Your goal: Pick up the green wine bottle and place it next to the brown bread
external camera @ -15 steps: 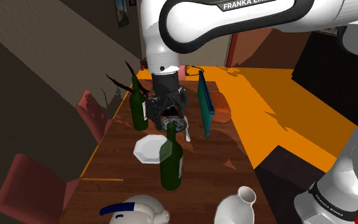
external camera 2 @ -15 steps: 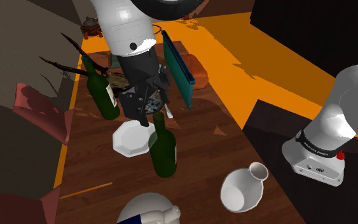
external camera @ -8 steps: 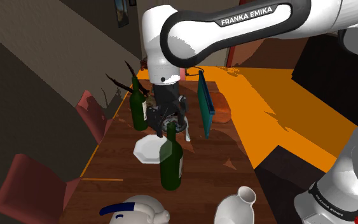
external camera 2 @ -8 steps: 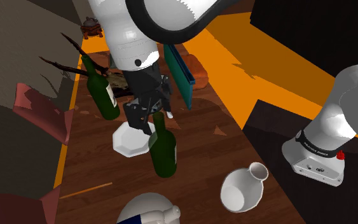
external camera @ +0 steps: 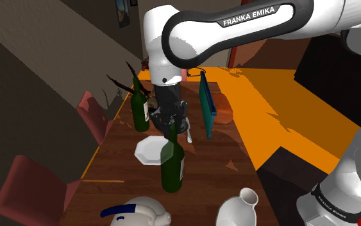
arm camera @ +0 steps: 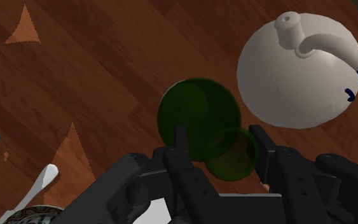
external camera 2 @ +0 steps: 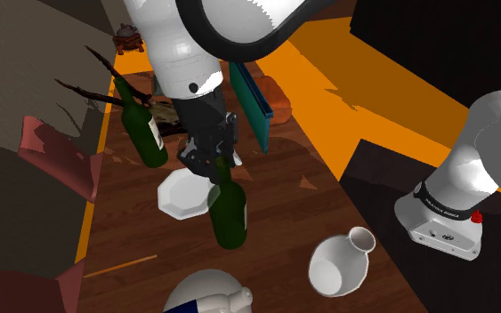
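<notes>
A dark green wine bottle [external camera: 172, 164] [external camera 2: 229, 213] stands upright on the wooden table [external camera: 208, 157], close to a white plate [external camera: 149, 150]. My black gripper [external camera: 171, 128] [external camera 2: 219, 167] comes down from above and is shut on this bottle's neck. In the wrist view the fingers [arm camera: 180, 137] flank the neck top, with the bottle's round body [arm camera: 196, 108] below the gripper [arm camera: 220, 143]. The brown bread [external camera: 223, 114] [external camera 2: 276, 98] lies at the far end, behind an upright teal board [external camera: 206, 106]. A second green bottle [external camera: 139, 106] [external camera 2: 146, 131] with a pale label stands beyond the plate.
A white teapot [external camera: 137, 212] [arm camera: 295, 79] and a white vase [external camera: 240, 208] [external camera 2: 337, 265] stand at the near end. A spoon [arm camera: 41, 181] lies near a patterned dish. Reddish chairs [external camera: 31, 186] line the shoulder view's left side. Orange floor [external camera: 281, 96] lies beyond the table.
The gripper came down over the near bottle's neck with fingers apart, then shut on it. The bottle has not moved.
</notes>
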Tool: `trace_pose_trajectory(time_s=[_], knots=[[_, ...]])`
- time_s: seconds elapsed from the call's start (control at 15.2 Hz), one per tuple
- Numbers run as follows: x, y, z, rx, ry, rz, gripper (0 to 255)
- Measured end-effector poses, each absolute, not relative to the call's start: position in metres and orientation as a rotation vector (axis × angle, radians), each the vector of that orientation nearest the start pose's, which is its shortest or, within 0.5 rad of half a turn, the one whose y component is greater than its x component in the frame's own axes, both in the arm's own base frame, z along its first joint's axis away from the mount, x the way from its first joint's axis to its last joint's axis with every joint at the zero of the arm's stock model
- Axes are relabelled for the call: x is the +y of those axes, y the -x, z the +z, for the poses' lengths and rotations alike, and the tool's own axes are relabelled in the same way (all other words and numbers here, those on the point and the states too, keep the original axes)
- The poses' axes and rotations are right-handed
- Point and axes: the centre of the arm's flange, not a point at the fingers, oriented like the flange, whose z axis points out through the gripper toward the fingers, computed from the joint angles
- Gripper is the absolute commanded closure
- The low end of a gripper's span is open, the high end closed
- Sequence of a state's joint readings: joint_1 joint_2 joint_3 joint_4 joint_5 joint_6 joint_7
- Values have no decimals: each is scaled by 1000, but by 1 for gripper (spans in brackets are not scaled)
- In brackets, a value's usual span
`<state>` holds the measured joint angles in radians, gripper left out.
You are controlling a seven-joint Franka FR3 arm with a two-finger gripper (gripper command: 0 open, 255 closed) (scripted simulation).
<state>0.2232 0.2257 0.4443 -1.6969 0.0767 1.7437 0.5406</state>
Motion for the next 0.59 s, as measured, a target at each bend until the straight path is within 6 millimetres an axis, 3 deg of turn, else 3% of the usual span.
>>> trace_pose_trajectory(time_s=[0.59], knots=[[366,-483,465,-162,3067,351,255]])
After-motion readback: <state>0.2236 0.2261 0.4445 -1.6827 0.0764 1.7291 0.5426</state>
